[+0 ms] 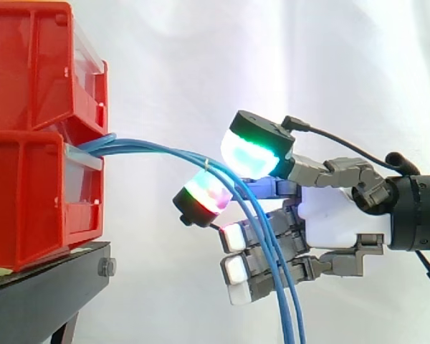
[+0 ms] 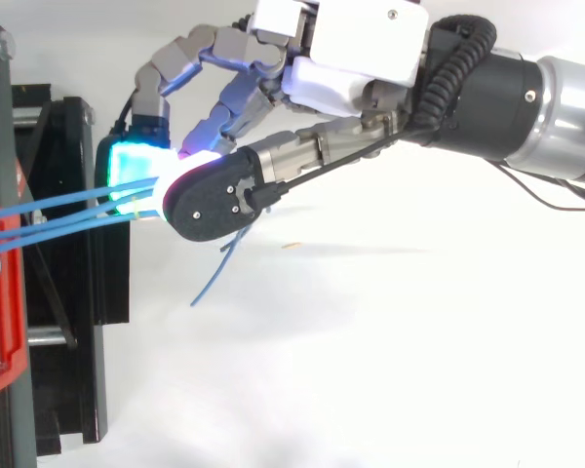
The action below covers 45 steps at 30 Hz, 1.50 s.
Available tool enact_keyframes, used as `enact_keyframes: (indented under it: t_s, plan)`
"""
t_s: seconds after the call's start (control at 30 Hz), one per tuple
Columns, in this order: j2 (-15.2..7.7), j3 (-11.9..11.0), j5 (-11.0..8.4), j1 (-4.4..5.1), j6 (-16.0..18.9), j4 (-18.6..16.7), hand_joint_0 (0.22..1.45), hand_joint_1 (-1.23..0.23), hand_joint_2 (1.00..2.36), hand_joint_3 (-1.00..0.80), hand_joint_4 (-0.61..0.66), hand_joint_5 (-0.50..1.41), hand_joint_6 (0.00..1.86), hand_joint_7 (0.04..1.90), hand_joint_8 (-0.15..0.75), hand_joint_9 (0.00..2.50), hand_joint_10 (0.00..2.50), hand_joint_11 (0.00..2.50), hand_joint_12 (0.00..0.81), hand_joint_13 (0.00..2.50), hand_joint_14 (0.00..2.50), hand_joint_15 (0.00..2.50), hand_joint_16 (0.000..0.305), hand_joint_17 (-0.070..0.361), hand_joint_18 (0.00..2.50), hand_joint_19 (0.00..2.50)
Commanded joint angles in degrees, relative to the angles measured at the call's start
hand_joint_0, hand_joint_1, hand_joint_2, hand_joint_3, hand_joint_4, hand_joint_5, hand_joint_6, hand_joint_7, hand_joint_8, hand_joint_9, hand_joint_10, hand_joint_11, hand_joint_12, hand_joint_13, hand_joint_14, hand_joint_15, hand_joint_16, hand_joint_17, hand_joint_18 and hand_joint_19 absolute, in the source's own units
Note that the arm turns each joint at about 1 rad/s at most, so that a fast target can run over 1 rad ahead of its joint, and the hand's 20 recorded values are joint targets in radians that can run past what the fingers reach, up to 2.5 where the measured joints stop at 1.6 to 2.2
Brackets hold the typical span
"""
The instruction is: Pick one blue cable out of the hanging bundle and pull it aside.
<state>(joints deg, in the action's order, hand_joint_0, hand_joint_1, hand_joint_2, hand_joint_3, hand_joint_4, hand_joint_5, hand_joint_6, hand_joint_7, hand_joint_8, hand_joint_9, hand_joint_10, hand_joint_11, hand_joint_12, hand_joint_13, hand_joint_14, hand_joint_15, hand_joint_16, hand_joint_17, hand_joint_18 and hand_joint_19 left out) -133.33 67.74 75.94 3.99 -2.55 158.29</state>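
The hand (image 1: 337,215) pinches the blue cables (image 1: 158,152) between two glowing pads (image 1: 249,154), just ahead of its palm (strand count caught: cannot tell). The cables arc from the red bins (image 1: 36,179) beyond the fingertips, then hang below the hand, which leaves them free for a sideways pull.

Hand (image 2: 363,47) reaches in from the right, fingers curled, with a cyan-glowing pad (image 2: 129,174) and a dark-backed fingertip (image 2: 210,203) closed on the blue cables (image 2: 68,210). The cables run left from the hand to the red bin (image 2: 7,322) on the black stand (image 2: 78,322). One loose blue end (image 2: 214,273) trails just below the fingertips.
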Motion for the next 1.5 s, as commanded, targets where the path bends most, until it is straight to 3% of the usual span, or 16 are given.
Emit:
enact_keyframes:
  t_s: [0.0,0.17,0.43,0.77,0.87,1.2,1.27,1.47]
  plan:
    - [0.0,0.0,0.00,-0.03,0.0,0.0,0.50,-0.59,1.00,-0.50,-0.01,-0.11,0.88,0.87,0.264,1.06,0.02,0.53,0.295,0.97,0.02,0.55,0.047,0.106,0.74,0.47]
    - [0.0,-0.1,0.00,-0.03,0.0,0.0,0.56,-0.58,1.00,-0.50,-0.02,-0.11,0.87,0.88,0.254,1.06,0.02,0.54,0.282,0.95,0.02,0.56,0.045,0.101,0.71,0.49]
    - [0.0,-0.1,0.00,-0.03,0.0,0.0,0.60,-0.69,1.01,-0.31,-0.05,-0.11,0.88,0.95,0.256,1.03,0.02,0.55,0.282,0.94,0.02,0.56,0.044,0.098,0.71,0.49]
    - [0.0,0.0,0.00,0.05,0.0,0.4,0.64,-0.79,1.02,-0.21,-0.08,-0.14,0.94,0.83,0.250,0.96,0.02,0.55,0.277,0.93,0.02,0.56,0.044,0.099,0.70,0.48]
    - [0.0,-0.1,0.00,0.05,0.0,0.5,0.68,-0.81,1.02,-0.22,-0.13,-0.15,0.95,0.82,0.242,0.94,0.02,0.56,0.274,0.92,0.02,0.56,0.044,0.099,0.70,0.47]
    - [0.0,0.0,0.00,-0.03,0.0,0.8,0.78,-0.89,1.00,-0.50,-0.23,-0.16,0.96,0.83,0.210,0.93,0.02,0.56,0.252,0.92,0.02,0.56,0.041,0.092,0.70,0.44]
    - [0.0,0.0,0.00,-0.03,0.1,0.8,0.77,-0.90,1.00,-0.50,-0.22,-0.16,0.96,0.82,0.209,0.93,0.02,0.55,0.249,0.93,0.02,0.56,0.041,0.091,0.71,0.44]
    - [0.0,-0.1,0.00,-0.03,0.1,0.8,0.58,-0.83,1.00,-0.50,-0.08,-0.14,0.93,0.75,0.240,0.97,0.02,0.56,0.263,0.94,0.02,0.57,0.042,0.094,0.72,0.47]
